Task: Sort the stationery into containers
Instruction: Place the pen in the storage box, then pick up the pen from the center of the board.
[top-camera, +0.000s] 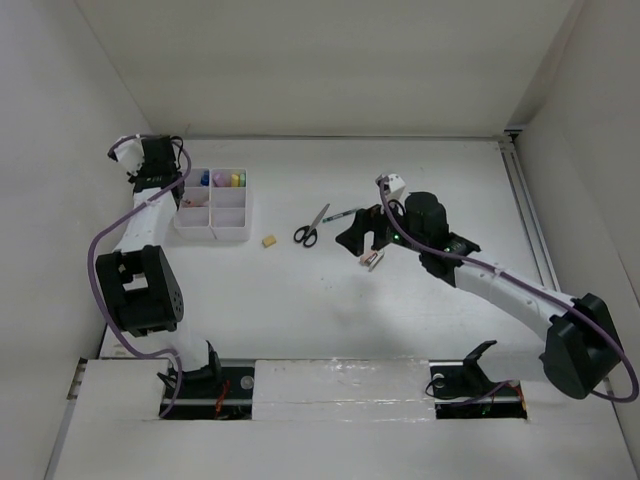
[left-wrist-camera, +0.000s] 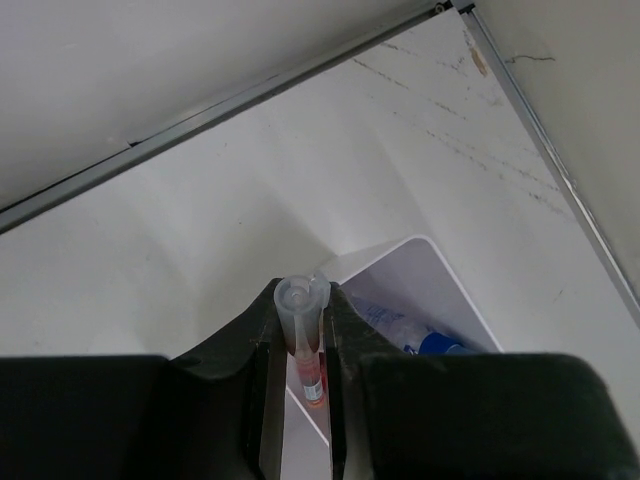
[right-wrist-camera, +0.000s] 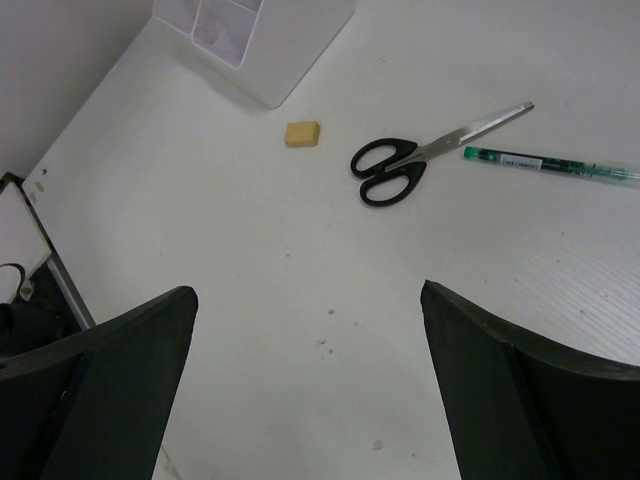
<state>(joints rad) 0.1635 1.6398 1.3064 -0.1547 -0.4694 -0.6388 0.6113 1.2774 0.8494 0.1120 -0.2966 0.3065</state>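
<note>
Top external: organizer tray (top-camera: 212, 233), upper left, has markers (top-camera: 228, 180) in it. Left gripper (left-wrist-camera: 303, 310) is clenched on a clear red-filled tube (left-wrist-camera: 311, 376) at the tray's corner. Right gripper (right-wrist-camera: 310, 380) is spread wide and empty. I count scissors (top-camera: 311, 226), green pen (top-camera: 343, 214) and eraser (top-camera: 267, 240) unsorted mid-frame.

The overhead camera hangs above and behind the arm bases, looking down on the whole table (top-camera: 330, 330). The left wrist camera sits close over one corner of the white tray (top-camera: 245, 216) (left-wrist-camera: 410, 270) (right-wrist-camera: 275, 55), facing, it seems, the seam at the foot of the far wall. The right wrist camera looks slantwise leftward from farther off, sharing the scissors (top-camera: 311, 229) (right-wrist-camera: 398, 170), the eraser (top-camera: 268, 240) (right-wrist-camera: 302, 134) and a tray corner with the overhead view.
</note>
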